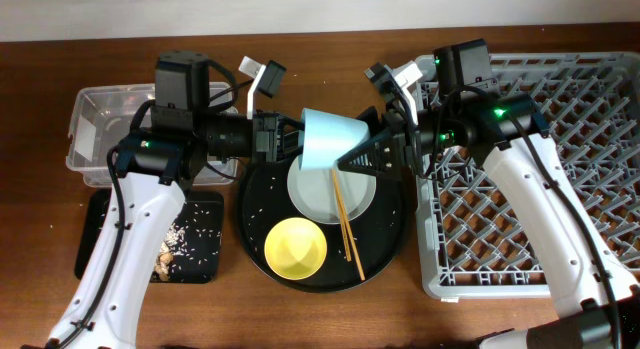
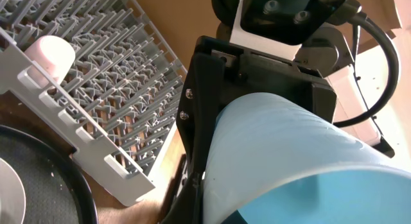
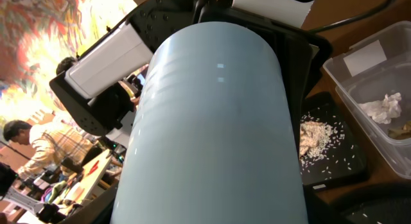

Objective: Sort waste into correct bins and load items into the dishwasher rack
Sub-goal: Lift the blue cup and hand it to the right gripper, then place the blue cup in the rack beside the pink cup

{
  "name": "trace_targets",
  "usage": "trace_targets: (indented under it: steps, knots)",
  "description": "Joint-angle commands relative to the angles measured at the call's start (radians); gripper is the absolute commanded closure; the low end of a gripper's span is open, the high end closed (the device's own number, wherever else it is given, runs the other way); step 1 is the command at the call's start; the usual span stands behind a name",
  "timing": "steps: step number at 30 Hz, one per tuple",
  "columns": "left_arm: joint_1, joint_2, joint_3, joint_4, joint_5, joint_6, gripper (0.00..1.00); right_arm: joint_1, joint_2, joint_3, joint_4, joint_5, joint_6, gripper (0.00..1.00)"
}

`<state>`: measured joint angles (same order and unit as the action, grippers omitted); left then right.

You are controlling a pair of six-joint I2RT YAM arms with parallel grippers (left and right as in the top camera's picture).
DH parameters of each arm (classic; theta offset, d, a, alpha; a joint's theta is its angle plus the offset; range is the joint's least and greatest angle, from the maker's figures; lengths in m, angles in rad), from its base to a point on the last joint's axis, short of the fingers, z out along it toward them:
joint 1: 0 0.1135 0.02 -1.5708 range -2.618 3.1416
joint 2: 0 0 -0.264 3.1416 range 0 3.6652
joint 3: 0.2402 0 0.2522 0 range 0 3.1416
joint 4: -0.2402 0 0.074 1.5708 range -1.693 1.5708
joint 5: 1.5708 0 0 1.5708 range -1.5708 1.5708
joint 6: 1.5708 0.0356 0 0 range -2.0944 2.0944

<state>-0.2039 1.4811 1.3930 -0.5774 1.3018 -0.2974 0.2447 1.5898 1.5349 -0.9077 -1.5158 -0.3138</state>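
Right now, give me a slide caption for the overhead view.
Left gripper holds the blue cup out to the right gripper above the round black tray.

Both arms share one build. The left arm [image 1: 125,254] has a long, smooth white link and black, boxy joint housings, one of them showing a small green light [image 1: 147,145]. The right arm [image 1: 540,204] matches it, with a white link, black joints and a green light [image 1: 497,113] of its own. Thin black cables [image 1: 117,209] run along the links. Each wrist bears a white camera bracket [image 1: 263,77]. The right gripper [image 1: 362,154] is matte black and angular, fastened with small silver screws [image 2: 189,94]. Behind it sit a white block [image 2: 282,9] and a thick looped black cable [image 2: 379,63]. The left gripper [image 1: 287,139] is likewise black, with a white housing [image 3: 109,54].
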Motion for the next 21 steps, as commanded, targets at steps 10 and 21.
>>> trace_targets:
  steps: [10, 21]
  knots:
    - [-0.006, -0.006, 0.006, -0.048, -0.116, 0.016, 0.60, 0.008, -0.013, 0.037, 0.038, -0.036, -0.018, 0.43]
    - [-0.005, -0.006, 0.006, -0.173, -0.597, 0.015, 0.55, -0.050, -0.013, 0.037, 0.031, 0.097, 0.097, 0.43]
